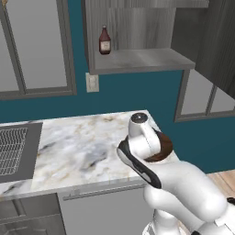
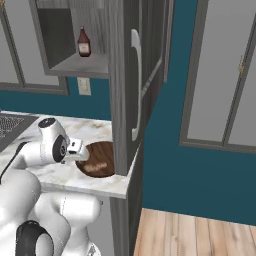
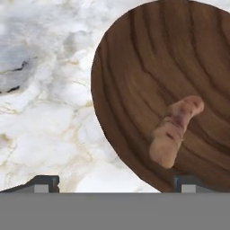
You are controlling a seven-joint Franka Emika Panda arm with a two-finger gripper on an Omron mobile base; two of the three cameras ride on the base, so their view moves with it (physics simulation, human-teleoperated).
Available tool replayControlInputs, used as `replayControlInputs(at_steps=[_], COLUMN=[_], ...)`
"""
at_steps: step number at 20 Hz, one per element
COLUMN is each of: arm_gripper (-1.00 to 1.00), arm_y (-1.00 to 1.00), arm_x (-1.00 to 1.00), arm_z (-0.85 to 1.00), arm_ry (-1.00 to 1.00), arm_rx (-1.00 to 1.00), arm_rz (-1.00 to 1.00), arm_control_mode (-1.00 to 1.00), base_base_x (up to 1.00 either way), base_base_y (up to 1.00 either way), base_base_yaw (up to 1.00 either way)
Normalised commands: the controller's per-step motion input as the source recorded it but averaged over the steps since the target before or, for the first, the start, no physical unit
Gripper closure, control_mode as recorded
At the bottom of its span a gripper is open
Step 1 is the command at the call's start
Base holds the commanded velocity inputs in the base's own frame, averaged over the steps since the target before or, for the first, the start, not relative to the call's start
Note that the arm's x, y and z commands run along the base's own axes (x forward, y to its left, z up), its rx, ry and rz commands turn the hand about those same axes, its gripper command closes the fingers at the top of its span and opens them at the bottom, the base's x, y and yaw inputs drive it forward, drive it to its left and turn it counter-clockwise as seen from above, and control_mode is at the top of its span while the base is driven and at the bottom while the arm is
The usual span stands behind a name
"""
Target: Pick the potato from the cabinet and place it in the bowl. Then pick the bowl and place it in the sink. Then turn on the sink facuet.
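Teal wall behind a marble desk (image 1: 78, 147). On the cabinet (image 1: 137, 59) shelf stands a dark red-brown bottle (image 1: 104, 41); its white label cannot be read. The potato (image 3: 174, 130), a knobbly tan lump with darker pink-brown patches, lies inside the grained dark wood bowl (image 3: 148, 58), toward seven o'clock in the hand view. The pincer (image 3: 117, 183) hangs released above, one tip over the bowl, one over the desk.

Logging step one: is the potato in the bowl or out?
In. The potato lies on the bowl's wood floor, free of the open gripper.
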Motion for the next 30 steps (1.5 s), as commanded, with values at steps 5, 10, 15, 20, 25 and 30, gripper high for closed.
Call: replayControlInputs(at_steps=[5, 10, 15, 20, 25, 30], arm_gripper=[-1.00, -1.00, -1.00, -1.00, -1.00, -1.00], arm_y=[0.01, 0.00, 0.00, -0.04, -0.18, -0.32], arm_x=[0.23, 0.36, 0.16, 0.01, 0.00, 0.07], arm_z=[-0.18, -0.28, -0.22, -0.21, -0.26, -0.31], arm_ry=[0.00, 0.00, 0.00, 0.00, 0.03, 0.03], arm_rx=[-0.03, -0.04, -0.04, -0.03, -0.01, -0.01], arm_rz=[0.01, 0.00, 0.00, 0.00, 0.00, 0.00], arm_control_mode=[-1.00, -1.00, -1.00, -1.00, -1.00, -1.00], base_base_x=[0.00, 0.00, 0.00, 0.00, 0.00, 0.00], base_base_y=[0.00, 0.00, 0.00, 0.00, 0.00, 0.00], base_base_yaw=[0.00, 0.00, 0.00, 0.00, 0.00, 0.00])
